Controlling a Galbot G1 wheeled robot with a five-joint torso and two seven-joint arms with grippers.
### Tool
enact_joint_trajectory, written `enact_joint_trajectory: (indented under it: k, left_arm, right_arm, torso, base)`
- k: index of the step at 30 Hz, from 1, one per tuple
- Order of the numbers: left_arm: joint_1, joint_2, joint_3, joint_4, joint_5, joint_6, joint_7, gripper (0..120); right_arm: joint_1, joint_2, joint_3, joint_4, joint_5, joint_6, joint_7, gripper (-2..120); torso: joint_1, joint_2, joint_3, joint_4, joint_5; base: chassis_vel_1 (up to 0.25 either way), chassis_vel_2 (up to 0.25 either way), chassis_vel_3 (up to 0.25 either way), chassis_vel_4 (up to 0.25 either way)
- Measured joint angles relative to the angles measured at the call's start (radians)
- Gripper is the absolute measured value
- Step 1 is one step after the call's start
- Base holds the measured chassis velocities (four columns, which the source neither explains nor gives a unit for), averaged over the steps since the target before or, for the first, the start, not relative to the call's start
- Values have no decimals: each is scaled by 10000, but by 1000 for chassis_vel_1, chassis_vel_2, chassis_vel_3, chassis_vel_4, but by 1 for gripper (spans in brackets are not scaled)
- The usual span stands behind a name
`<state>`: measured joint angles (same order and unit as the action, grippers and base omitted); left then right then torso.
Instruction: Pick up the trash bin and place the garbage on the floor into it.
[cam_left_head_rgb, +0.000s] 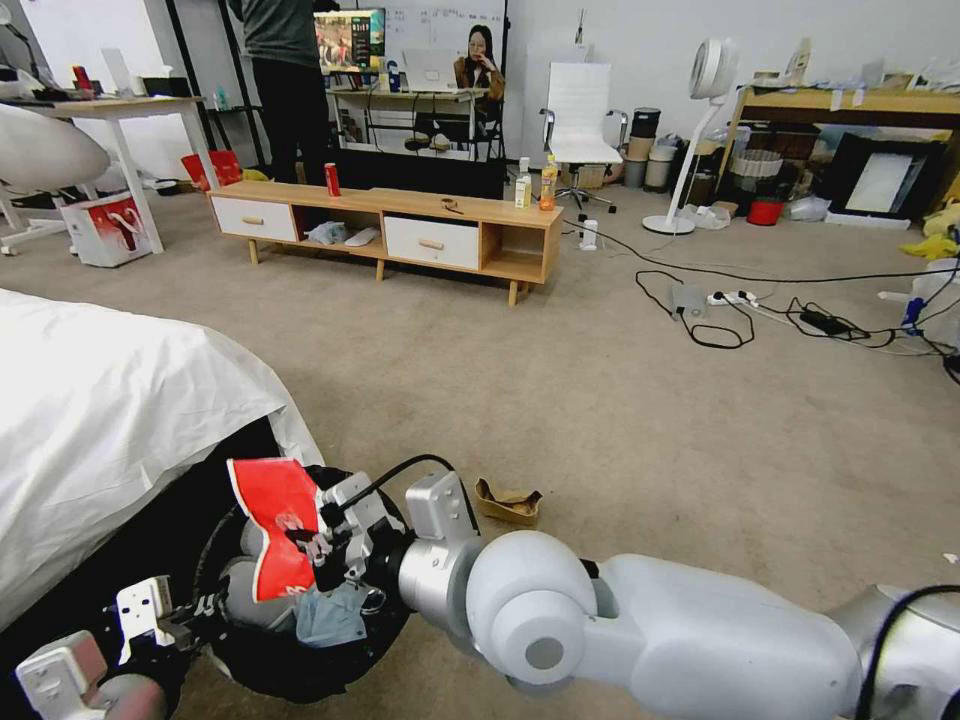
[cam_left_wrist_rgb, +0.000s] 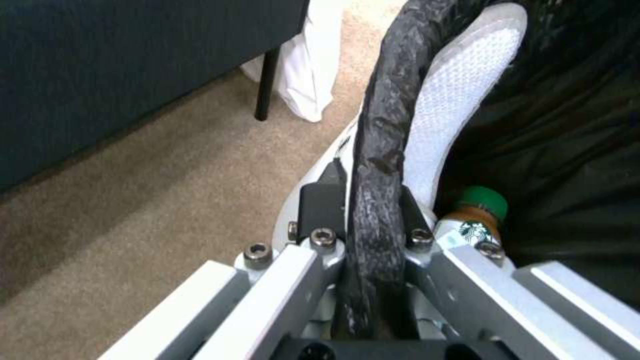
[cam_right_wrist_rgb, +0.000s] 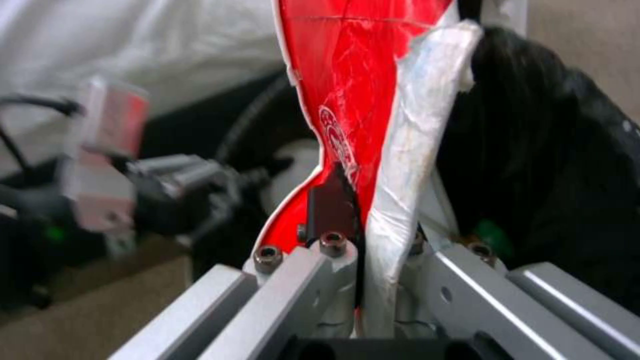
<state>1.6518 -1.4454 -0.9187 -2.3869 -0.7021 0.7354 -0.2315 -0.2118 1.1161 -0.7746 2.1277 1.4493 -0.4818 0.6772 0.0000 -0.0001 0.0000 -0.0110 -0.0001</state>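
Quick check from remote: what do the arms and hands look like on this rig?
Right arm: glossy white rounded shells, silver-grey joint housings, a black cable looping to the wrist. Right hand and left hand: bare aluminium link bars, hex bolts, black fingertip pads. A white bracket sits by the left wrist.

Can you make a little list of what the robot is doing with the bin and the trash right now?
Left end effector: shut on the trash bin at its bag-covered rim
Right end effector: shut on a crushed red-white cup, held over the bin
Inside the bin: bottle with a green cap, pale cloth
On the floor: tan cardboard tray, beside the bin
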Motion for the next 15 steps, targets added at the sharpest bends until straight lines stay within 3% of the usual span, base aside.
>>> enact_joint_trajectory:
  k: [15]
  left_arm:
    - [19, -106, 49, -21, 25, 0, 5, 3]
  right_arm:
    - [-466, 106, -165, -370, -382, -251, 305, 0]
  torso:
    - [0, 0, 0, 0, 1]
  base:
    - [0, 0, 0, 0]
